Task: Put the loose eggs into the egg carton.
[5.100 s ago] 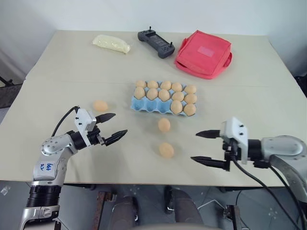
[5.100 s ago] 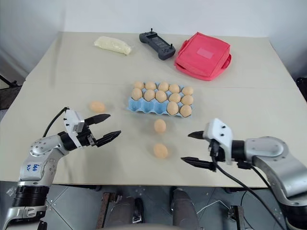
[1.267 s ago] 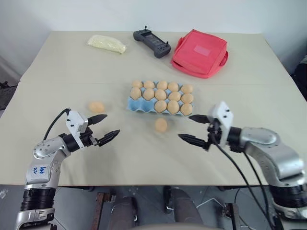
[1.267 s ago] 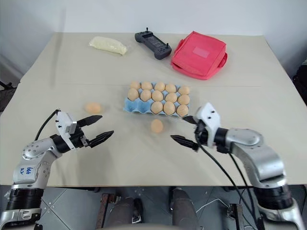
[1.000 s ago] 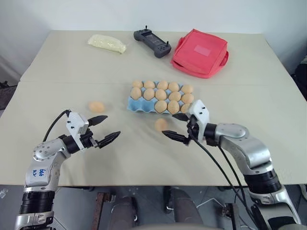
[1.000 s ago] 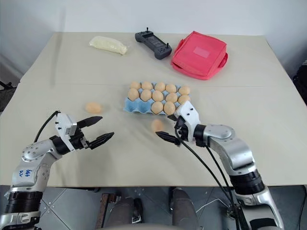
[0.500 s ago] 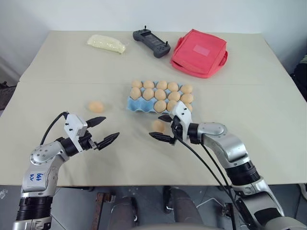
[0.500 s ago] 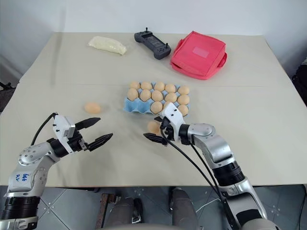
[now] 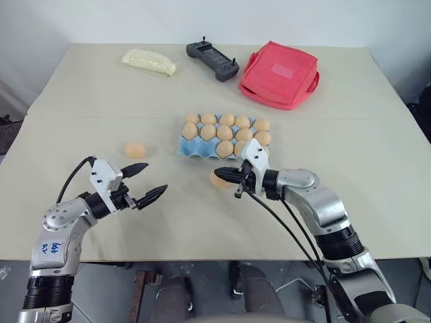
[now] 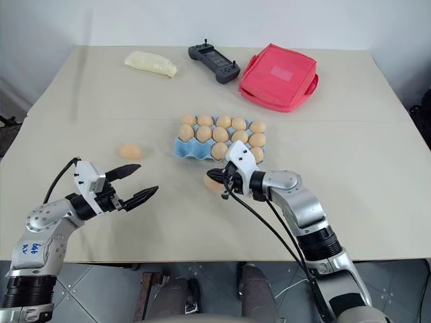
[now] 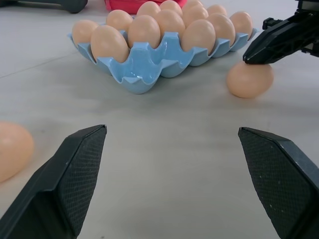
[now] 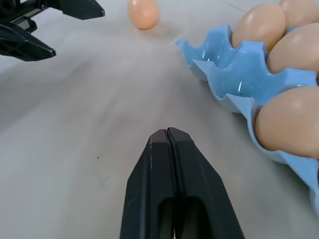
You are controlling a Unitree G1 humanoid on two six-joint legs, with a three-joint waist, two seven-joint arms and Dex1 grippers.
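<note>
Right pincer is shut on nothing, above a loose egg beside the blue egg carton. Left pincer gapes wide; second egg lies near it on the worktop. Eggs look smooth, brittle, prone to rolling: grip gently across the middle.
</note>
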